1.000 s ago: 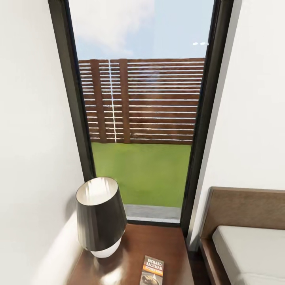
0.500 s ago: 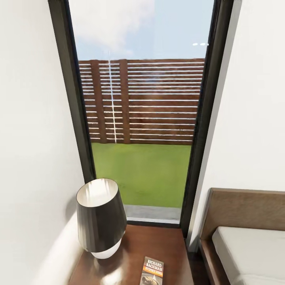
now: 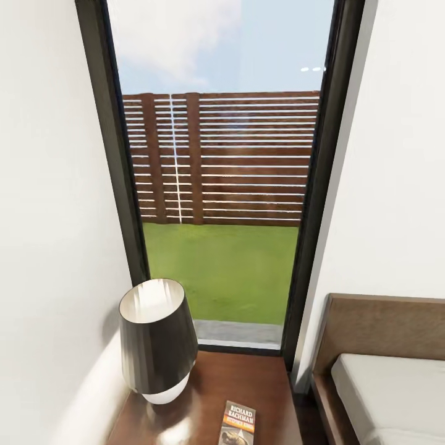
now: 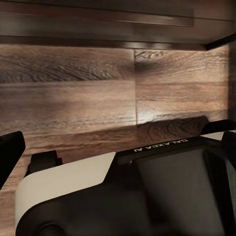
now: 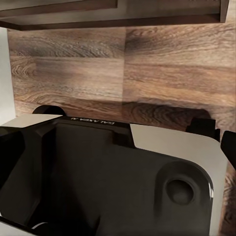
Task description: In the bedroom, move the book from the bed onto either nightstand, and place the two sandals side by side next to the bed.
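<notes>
The book (image 3: 238, 425), dark with white "Richard Bachman" lettering and an orange band, lies flat on the glossy brown nightstand (image 3: 247, 377), cut off by the head view's lower edge. The bed (image 3: 395, 395) with its pale mattress and brown headboard stands just right of the nightstand. The sandals are out of view. My left gripper (image 4: 118, 157) points down at the wood floor, its black fingers (image 4: 7, 155) wide apart with nothing between them. My right gripper (image 5: 118, 152) also hangs over the floor, open and empty.
A black-shaded lamp (image 3: 157, 337) stands on the nightstand left of the book, against the white wall. Behind is a tall black-framed window (image 3: 222, 185) onto lawn and fence. Below both grippers are my own base (image 4: 147, 196) and plank floor (image 5: 162, 73).
The head view has shifted by a hair. The book, the lamp and the bed lie as before.
</notes>
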